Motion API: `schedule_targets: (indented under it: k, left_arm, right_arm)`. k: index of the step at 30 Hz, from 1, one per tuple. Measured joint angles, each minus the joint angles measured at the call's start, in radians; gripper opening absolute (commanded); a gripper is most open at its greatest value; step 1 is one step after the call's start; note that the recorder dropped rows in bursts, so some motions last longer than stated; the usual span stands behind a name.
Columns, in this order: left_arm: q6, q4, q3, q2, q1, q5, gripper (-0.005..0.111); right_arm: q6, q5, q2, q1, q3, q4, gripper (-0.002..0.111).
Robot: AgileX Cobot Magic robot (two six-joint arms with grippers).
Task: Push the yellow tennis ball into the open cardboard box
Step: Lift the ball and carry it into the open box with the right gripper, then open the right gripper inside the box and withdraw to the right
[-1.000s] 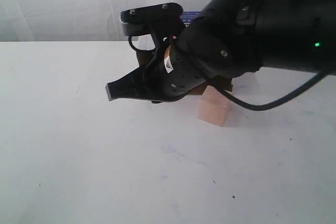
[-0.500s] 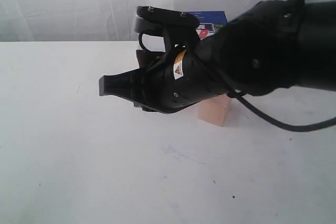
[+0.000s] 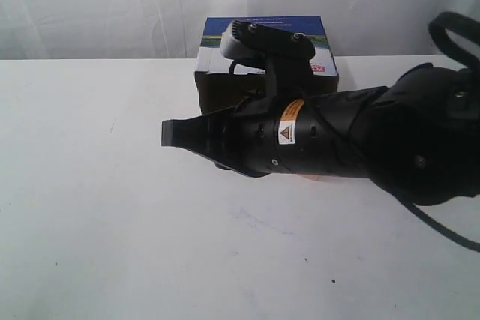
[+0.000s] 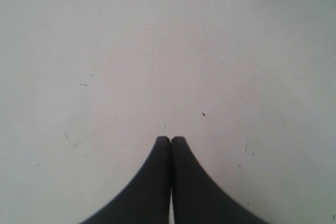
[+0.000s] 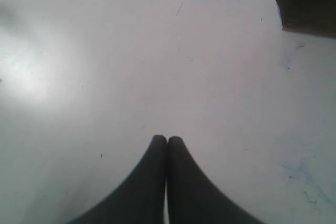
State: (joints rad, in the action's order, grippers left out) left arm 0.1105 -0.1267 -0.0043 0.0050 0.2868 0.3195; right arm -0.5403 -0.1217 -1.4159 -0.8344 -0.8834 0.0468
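The open cardboard box [image 3: 264, 29] stands at the back of the table, its blue-and-white printed panel showing above my right arm and a brown wall [image 3: 214, 94] below it. A dark corner of the box [image 5: 307, 1] also shows in the right wrist view. My right gripper [image 3: 166, 134] is shut and empty, pointing left in front of the box, over bare table [image 5: 167, 138]. My left gripper [image 4: 170, 139] is shut over bare white table and is out of the exterior view. The yellow tennis ball is hidden or out of view.
The black right arm [image 3: 360, 140] fills the middle right and covers what lies behind it. Only a pinkish sliver of the wooden cube [image 3: 315, 177] shows under the arm. The white table [image 3: 90, 200] spreads left and forward, and a pale curtain hangs behind.
My right arm has drawn back to the right and levelled out, uncovering the box's printed panel and covering the wooden cube. The gripper tip has shifted slightly right.
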Motion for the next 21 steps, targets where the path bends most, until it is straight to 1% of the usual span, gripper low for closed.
schedule_targets:
  k: [5, 10, 17, 21]
  left_arm:
    - [0.0, 0.0, 0.0, 0.0, 0.0, 0.0, 0.0]
    - [0.0, 0.0, 0.0, 0.0, 0.0, 0.0, 0.0]
    - [0.0, 0.0, 0.0, 0.0, 0.0, 0.0, 0.0]
    - [0.0, 0.0, 0.0, 0.0, 0.0, 0.0, 0.0]
  right_arm:
    - [0.0, 0.004, 0.06, 0.028, 0.016, 0.002, 0.0]
    - [0.0, 0.005, 0.146, 0.085, 0.051, 0.002, 0.0]
    - [0.0, -0.068, 0.329, 0.177, 0.155, 0.002, 0.0]
    - [0.0, -0.086, 0.453, 0.247, 0.242, 0.002, 0.0]
